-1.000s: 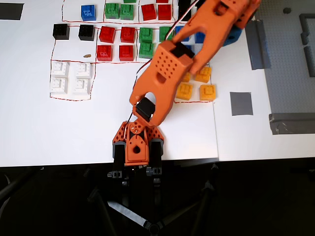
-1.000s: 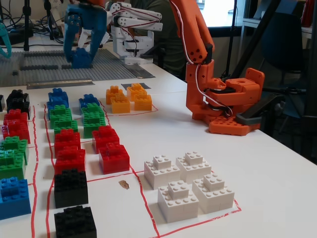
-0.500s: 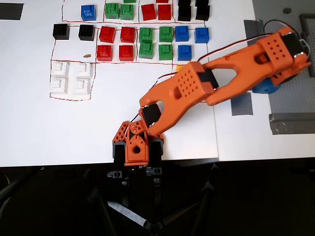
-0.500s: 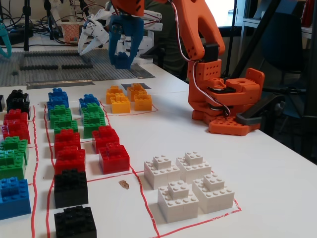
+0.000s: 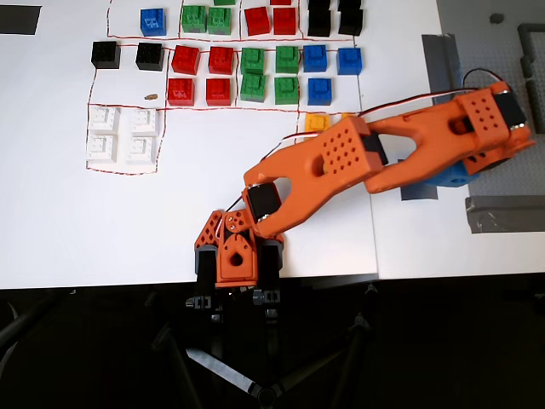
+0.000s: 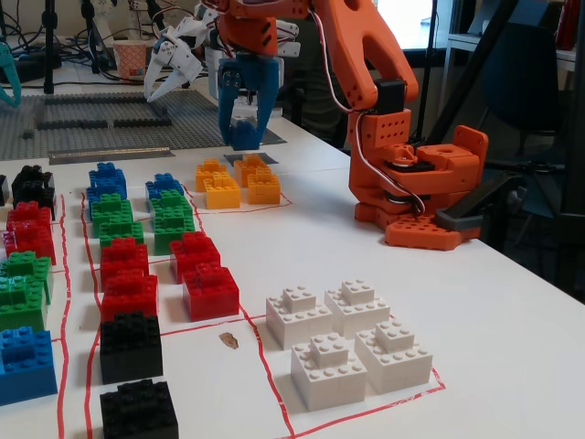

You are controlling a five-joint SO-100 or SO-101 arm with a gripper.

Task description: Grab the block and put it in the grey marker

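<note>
In the fixed view my gripper [image 6: 247, 137] points down at the far side of the table, its blue fingers [image 6: 267, 91] shut on the blue block [image 6: 245, 133]. The block hangs at or just above the small grey marker [image 6: 253, 158], behind the yellow bricks [image 6: 236, 183]; I cannot tell if it touches. In the overhead view the orange arm [image 5: 341, 162] covers the gripper. Only a blue bit of the gripper [image 5: 456, 176] shows, next to the half-hidden grey marker [image 5: 417, 192].
Rows of blue, green, red and black bricks [image 5: 247, 60] and white bricks [image 6: 343, 343] lie inside red outlines. The arm's base [image 6: 411, 192] stands right of the yellow bricks. A grey studded baseplate [image 6: 101, 114], grey tape strips [image 5: 502, 213] and a white gripper [image 6: 174, 59] lie beyond.
</note>
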